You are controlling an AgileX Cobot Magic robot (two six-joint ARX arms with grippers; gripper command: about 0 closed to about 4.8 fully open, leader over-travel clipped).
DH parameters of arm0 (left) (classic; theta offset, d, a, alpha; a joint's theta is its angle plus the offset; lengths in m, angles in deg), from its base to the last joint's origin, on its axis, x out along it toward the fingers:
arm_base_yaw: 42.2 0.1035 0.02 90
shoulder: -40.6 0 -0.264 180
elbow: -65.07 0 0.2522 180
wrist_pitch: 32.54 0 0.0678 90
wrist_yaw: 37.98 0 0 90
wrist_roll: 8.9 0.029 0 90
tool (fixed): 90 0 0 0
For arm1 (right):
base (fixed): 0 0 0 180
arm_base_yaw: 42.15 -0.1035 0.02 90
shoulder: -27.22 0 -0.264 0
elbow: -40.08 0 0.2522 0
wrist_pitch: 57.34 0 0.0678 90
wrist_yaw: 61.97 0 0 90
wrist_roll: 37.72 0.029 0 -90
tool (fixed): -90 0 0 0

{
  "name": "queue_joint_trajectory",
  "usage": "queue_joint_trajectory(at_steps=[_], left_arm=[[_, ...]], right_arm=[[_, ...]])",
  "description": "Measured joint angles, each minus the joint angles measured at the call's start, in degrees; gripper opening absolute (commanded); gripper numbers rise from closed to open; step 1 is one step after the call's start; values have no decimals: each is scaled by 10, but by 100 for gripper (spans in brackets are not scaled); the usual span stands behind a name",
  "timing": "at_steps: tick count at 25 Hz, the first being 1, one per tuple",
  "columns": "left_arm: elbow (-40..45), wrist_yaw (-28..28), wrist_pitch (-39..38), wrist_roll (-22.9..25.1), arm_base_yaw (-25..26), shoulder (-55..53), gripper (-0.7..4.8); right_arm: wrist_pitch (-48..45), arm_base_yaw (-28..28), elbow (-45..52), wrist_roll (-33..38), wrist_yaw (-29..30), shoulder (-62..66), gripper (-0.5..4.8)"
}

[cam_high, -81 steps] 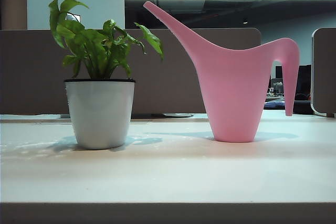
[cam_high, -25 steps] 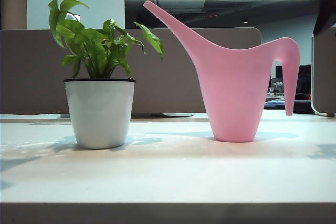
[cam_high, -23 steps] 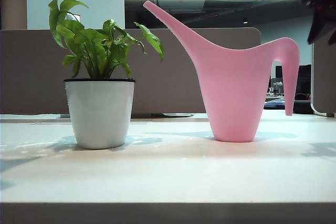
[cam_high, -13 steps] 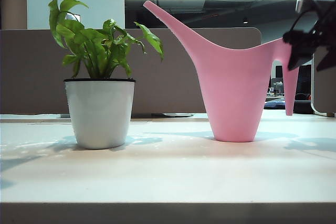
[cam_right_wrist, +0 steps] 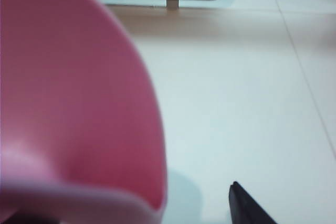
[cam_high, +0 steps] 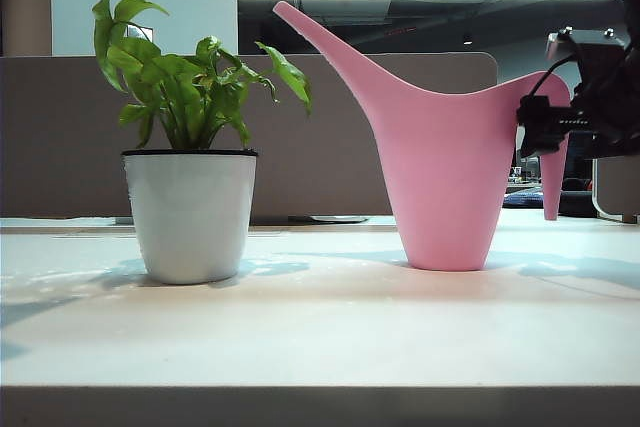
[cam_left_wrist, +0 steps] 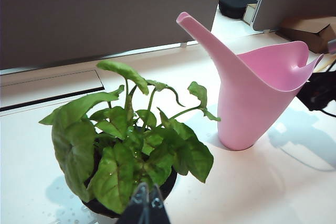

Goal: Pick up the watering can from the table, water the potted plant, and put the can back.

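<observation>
The pink watering can (cam_high: 445,177) stands upright on the off-white table (cam_high: 320,332), right of the potted plant (cam_high: 190,215), with its spout slanting over the leaves. My right gripper (cam_high: 540,125) hangs at the can's curved handle, level with its top. In the right wrist view the handle (cam_right_wrist: 79,103) fills the near side and one black fingertip (cam_right_wrist: 242,203) stands far off to the side, so the right gripper (cam_right_wrist: 126,205) is open around the handle without closing on it. My left gripper (cam_left_wrist: 148,203) hovers shut beside the plant (cam_left_wrist: 131,145); the can (cam_left_wrist: 252,98) stands beyond it.
A brown partition (cam_high: 330,137) runs behind the table and a second panel (cam_high: 618,137) stands at the far right. The table's darker front edge (cam_high: 320,405) is close to the camera. A cardboard box (cam_left_wrist: 310,32) sits behind the can.
My right arm has come in from the right to the can's handle, and its jaws have spread apart. The can and the plant have stayed put; the left gripper has moved up.
</observation>
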Motion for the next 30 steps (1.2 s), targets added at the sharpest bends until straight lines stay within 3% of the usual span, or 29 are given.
queue_joint_trajectory(at_steps=[10,14,18,22,30], left_arm=[[0,0,0,0,0,0,-5],[0,0,0,0,0,0,-5],[0,0,0,0,0,0,-5],[0,0,0,0,0,0,-5],[0,0,1,0,0,1,-5]], right_arm=[[-94,0,0,-11,0,50,416],[-112,1,0,-11,0,50,312],[-123,1,0,-26,0,49,280],[-123,1,0,-37,1,50,149],[-163,1,1,-46,0,50,137]])
